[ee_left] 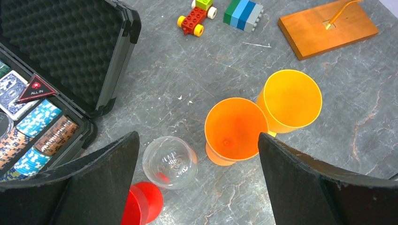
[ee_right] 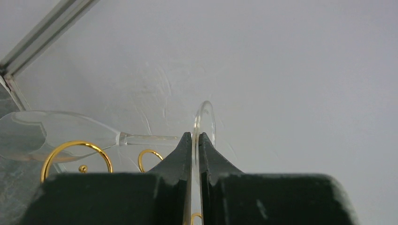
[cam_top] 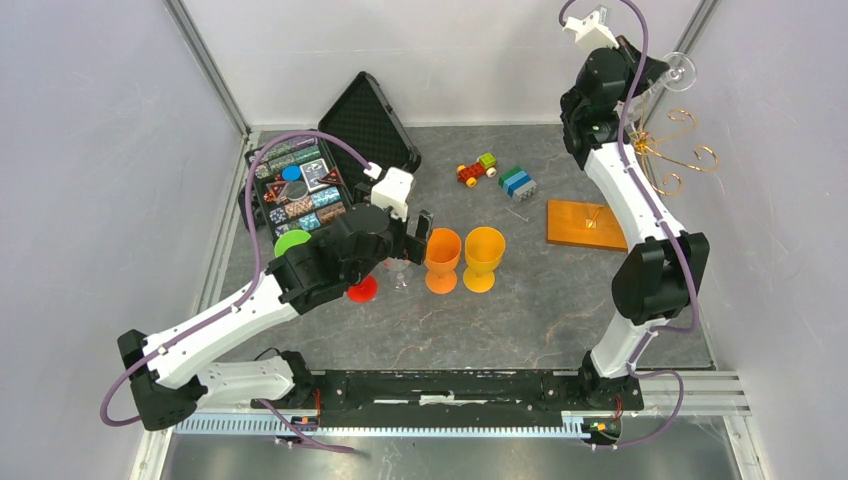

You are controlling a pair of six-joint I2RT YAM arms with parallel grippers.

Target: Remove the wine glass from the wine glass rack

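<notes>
My right gripper (cam_top: 655,72) is raised high at the back right and shut on the round foot of a clear wine glass (cam_top: 681,68). In the right wrist view the fingers pinch the foot edge-on (ee_right: 195,138). The stem (ee_right: 150,138) and bowl (ee_right: 37,133) lie sideways to the left, above the rack's curled arms (ee_right: 77,152). The gold wire rack (cam_top: 680,150) stands on its orange-brown wooden base (cam_top: 585,222), just below the held glass. My left gripper (cam_top: 415,238) is open and empty (ee_left: 198,137), hovering over a second clear glass (ee_left: 170,162) that stands upright on the table.
An orange cup (ee_left: 233,129) and a yellow cup (ee_left: 292,99) stand right of the clear glass, with a red cup (ee_left: 141,205) at its left. An open black case (cam_top: 320,175) of poker chips lies at the back left. A toy car (cam_top: 476,169) and blue-green bricks (cam_top: 517,182) lie behind the cups.
</notes>
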